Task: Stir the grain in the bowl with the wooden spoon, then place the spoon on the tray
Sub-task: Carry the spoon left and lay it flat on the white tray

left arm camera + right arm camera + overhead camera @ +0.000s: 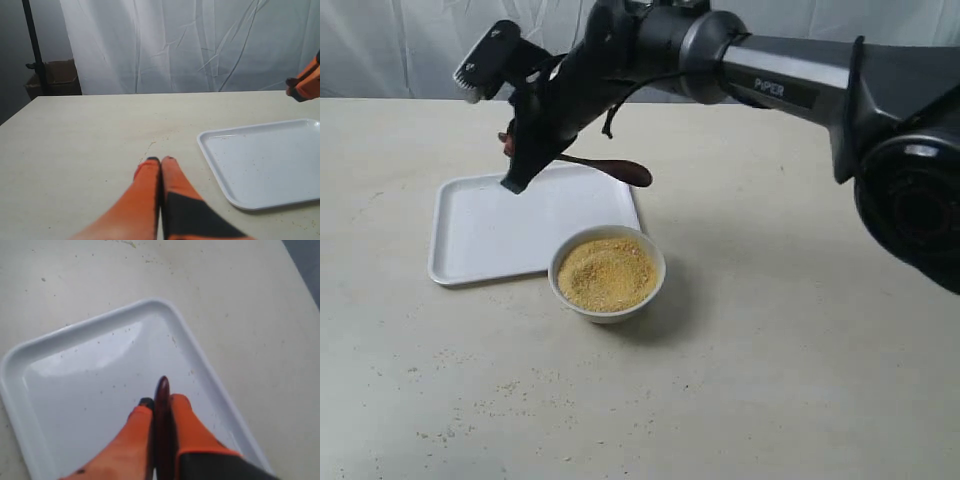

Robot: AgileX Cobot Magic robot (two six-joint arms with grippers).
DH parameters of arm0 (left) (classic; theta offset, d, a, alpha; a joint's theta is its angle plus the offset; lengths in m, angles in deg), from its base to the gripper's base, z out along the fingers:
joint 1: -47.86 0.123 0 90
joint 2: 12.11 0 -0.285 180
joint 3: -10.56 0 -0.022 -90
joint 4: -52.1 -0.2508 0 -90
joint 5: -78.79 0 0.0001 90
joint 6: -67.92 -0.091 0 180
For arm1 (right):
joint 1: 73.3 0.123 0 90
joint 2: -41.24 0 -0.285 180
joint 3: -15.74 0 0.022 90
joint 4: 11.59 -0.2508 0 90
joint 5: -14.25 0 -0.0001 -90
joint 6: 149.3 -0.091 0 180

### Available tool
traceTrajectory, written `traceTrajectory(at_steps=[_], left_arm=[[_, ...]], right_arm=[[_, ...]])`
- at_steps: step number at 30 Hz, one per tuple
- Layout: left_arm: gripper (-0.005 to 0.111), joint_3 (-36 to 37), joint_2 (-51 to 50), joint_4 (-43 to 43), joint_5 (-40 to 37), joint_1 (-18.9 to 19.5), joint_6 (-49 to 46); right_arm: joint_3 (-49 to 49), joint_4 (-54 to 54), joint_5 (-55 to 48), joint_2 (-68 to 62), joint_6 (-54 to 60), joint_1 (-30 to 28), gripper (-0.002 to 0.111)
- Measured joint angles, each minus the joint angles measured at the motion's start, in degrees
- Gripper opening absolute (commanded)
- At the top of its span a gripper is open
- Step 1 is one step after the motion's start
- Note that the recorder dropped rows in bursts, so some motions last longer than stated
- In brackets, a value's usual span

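The dark wooden spoon hangs roughly level above the white tray, head toward the bowl. My right gripper has reached across and is shut on its handle. In the right wrist view the spoon sits pinched between the orange fingers of the right gripper, over the tray. The small white bowl stands just in front of the tray's near right corner and holds a mound of yellow grain. My left gripper is shut and empty, high over the table beside the tray.
Scattered grain specks lie on the beige table in front of the bowl. A white curtain hangs behind the table. A dark stand and a cardboard box stand beyond the table's far corner.
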Motion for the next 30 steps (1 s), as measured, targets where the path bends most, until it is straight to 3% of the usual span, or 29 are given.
traceTrajectory(at_steps=[6, 14, 16, 22, 30], left_arm=[[0.0, 0.0, 0.0, 0.0, 0.0, 0.0, 0.0], [0.0, 0.0, 0.0, 0.0, 0.0, 0.0, 0.0], [0.0, 0.0, 0.0, 0.0, 0.0, 0.0, 0.0], [0.0, 0.0, 0.0, 0.0, 0.0, 0.0, 0.0], [0.0, 0.0, 0.0, 0.0, 0.0, 0.0, 0.0]], right_arm=[[-0.27, 6.88, 9.96, -3.58, 0.11, 5.56, -0.001], [-0.27, 14.49, 10.94, -9.67, 0.21, 5.99, 0.0], [-0.27, 14.74, 10.94, -10.17, 0.21, 5.99, 0.007], [-0.27, 14.87, 11.19, -10.18, 0.21, 6.17, 0.054], [-0.27, 14.7, 9.36, -7.62, -9.57, 6.17, 0.055]])
